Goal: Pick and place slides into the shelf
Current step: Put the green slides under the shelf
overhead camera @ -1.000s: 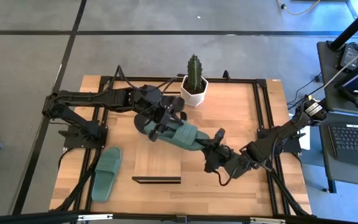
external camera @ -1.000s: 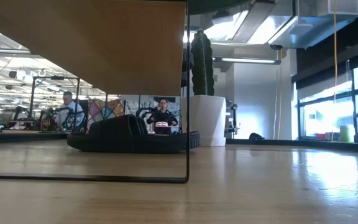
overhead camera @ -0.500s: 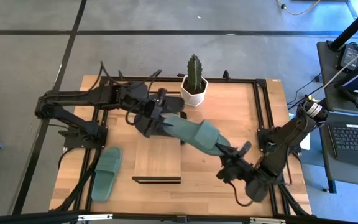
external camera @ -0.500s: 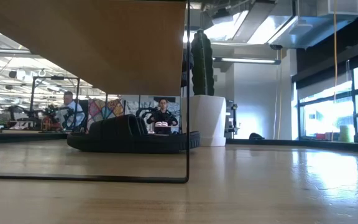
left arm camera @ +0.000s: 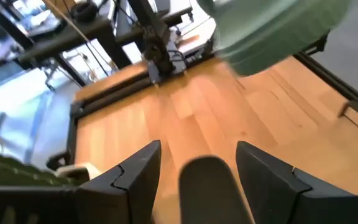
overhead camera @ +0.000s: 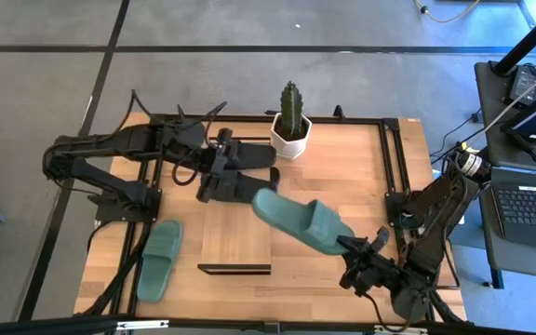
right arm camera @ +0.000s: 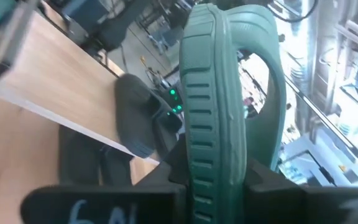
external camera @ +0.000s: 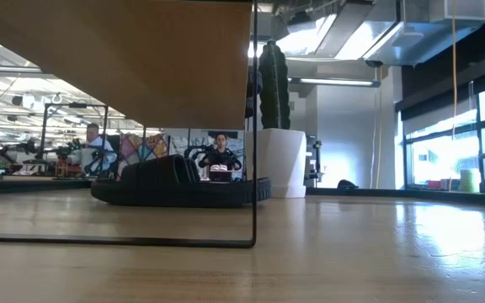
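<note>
A muted green slide (overhead camera: 298, 219) hangs in the air over the shelf's right edge, and my right gripper (overhead camera: 354, 253) is shut on its near-right end. The shelf (overhead camera: 235, 240) is a low wooden plank on a thin black frame. Black slides (overhead camera: 249, 179) lie on top of the shelf at its far end. My left gripper (overhead camera: 234, 173) hovers open above them, with one black slide's rounded end (left arm camera: 207, 186) between its fingers and gaps on both sides. A second green slide (overhead camera: 160, 260) lies flat, left of the shelf. My right gripper pinches the green slide's sole between its two fingers at the end (right arm camera: 217, 167) nearest the arm. It comes from the table's near-right side, along the slide's length. The slide is lifted clear and points away toward the far left, with its strap (right arm camera: 267, 68) arching to one side.
A cactus in a white pot (overhead camera: 290, 126) stands at the far edge, just beyond the black slides. A black metal frame (overhead camera: 391, 177) rings the tabletop. Bare wood lies right of the shelf. In the low view a black slide (external camera: 179, 181) rests behind the shelf's thin leg (external camera: 253, 126).
My right gripper has drawn back toward the table's near-right corner, carrying the green slide with it and away from the black slides. The slide is now clear of my left gripper. My left gripper has pulled back toward the table's left and far side.
</note>
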`<state>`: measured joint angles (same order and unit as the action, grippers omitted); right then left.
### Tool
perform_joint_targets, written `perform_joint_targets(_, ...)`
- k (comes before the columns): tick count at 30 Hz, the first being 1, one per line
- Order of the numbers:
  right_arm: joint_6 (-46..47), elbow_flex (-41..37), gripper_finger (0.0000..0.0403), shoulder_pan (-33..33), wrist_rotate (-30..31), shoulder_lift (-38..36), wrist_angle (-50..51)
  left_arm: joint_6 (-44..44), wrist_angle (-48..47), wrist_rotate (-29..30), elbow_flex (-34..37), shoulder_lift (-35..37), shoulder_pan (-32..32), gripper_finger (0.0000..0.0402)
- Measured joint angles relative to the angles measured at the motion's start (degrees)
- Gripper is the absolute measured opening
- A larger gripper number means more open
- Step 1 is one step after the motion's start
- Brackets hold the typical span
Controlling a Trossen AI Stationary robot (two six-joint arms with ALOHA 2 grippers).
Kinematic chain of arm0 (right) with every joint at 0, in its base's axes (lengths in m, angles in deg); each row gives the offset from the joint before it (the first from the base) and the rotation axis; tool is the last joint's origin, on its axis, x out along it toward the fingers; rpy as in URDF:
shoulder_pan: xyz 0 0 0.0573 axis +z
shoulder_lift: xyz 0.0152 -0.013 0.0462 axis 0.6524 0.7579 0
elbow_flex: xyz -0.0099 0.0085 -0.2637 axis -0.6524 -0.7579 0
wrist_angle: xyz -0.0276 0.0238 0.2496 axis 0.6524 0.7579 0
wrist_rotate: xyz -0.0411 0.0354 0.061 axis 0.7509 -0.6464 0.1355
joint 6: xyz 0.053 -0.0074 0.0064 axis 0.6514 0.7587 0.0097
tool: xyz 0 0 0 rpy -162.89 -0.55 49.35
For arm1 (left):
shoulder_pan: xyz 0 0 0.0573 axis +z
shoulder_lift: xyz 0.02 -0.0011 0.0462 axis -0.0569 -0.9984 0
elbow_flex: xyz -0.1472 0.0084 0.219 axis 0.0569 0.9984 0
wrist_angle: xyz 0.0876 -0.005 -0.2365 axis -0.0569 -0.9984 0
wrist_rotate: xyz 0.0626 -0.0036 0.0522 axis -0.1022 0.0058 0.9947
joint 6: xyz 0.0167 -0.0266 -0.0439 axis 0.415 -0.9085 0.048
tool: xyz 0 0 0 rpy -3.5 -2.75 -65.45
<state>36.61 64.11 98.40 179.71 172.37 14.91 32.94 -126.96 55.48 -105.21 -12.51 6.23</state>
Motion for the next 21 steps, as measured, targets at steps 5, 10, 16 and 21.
perform_joint_targets(5,2.37,0.02,0.0048,1.92,-0.14,0.02,0.29,-4.98,-6.68,-0.20,0.00,2.29,-0.03,0.0200)
perform_joint_targets(10,12.37,0.04,0.0047,2.52,-0.25,0.01,6.00,-8.30,-10.89,-0.23,0.02,2.88,-0.70,0.0199)
perform_joint_targets(16,23.51,0.05,0.0046,4.14,-0.27,0.02,12.32,-9.29,-12.14,-0.28,0.02,3.07,-1.62,0.0199)
perform_joint_targets(21,30.79,0.07,0.0046,6.08,-0.40,0.02,12.48,-9.20,-12.88,-0.31,0.02,3.07,-1.67,0.0199)
